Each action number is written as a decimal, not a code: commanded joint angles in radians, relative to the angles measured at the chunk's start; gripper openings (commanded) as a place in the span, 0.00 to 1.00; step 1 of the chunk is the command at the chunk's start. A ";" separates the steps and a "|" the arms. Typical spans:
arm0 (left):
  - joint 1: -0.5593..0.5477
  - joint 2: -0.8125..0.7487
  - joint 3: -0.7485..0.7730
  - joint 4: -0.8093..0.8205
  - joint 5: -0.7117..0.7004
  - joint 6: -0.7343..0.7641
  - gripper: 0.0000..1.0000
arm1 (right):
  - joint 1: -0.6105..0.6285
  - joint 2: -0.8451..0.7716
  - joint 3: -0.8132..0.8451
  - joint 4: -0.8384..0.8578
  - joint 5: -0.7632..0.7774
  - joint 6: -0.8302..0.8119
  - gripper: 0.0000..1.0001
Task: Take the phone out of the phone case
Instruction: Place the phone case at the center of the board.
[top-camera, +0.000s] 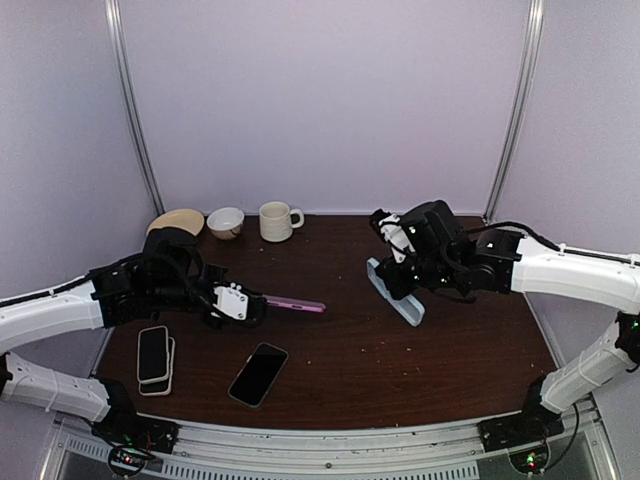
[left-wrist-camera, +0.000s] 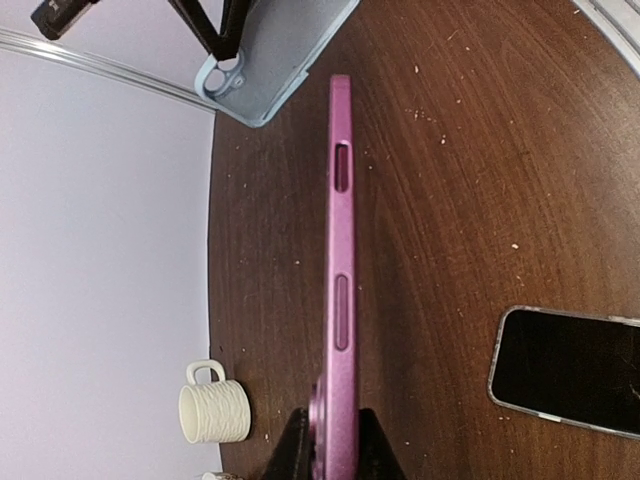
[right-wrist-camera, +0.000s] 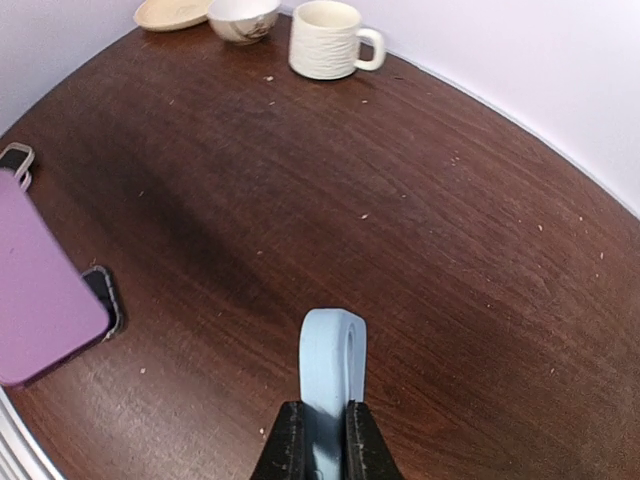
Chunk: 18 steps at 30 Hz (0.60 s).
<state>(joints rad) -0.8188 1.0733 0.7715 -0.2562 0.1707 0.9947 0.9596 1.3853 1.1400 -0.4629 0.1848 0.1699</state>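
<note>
My left gripper (top-camera: 258, 305) is shut on one end of a pink phone (top-camera: 295, 303) and holds it edge-up above the table, pointing right. In the left wrist view the phone (left-wrist-camera: 340, 250) runs up from my closed gripper (left-wrist-camera: 335, 450), side buttons showing. My right gripper (top-camera: 405, 272) is shut on a light blue phone case (top-camera: 395, 292), held apart from the phone at centre right. In the right wrist view the case (right-wrist-camera: 328, 360) stands on edge in my gripper (right-wrist-camera: 322, 435); the pink phone (right-wrist-camera: 40, 300) is at far left. The case (left-wrist-camera: 270, 60) looks empty.
A cream mug (top-camera: 277, 221), a white bowl (top-camera: 225, 221) and a tan plate (top-camera: 175, 221) stand along the back edge. A black phone (top-camera: 258, 373) lies face up near the front. A stack of two phones (top-camera: 153, 358) lies at front left.
</note>
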 joint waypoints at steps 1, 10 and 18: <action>0.004 -0.029 0.000 0.091 0.019 0.009 0.00 | -0.117 -0.018 -0.047 0.121 -0.092 0.129 0.00; 0.004 -0.040 -0.003 0.090 0.071 0.000 0.00 | -0.372 0.130 -0.013 0.260 -0.371 0.285 0.00; 0.004 -0.040 -0.005 0.092 0.100 -0.007 0.00 | -0.545 0.350 0.082 0.383 -0.648 0.421 0.00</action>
<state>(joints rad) -0.8188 1.0569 0.7628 -0.2554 0.2291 1.0000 0.4778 1.6638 1.1648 -0.1909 -0.2794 0.4908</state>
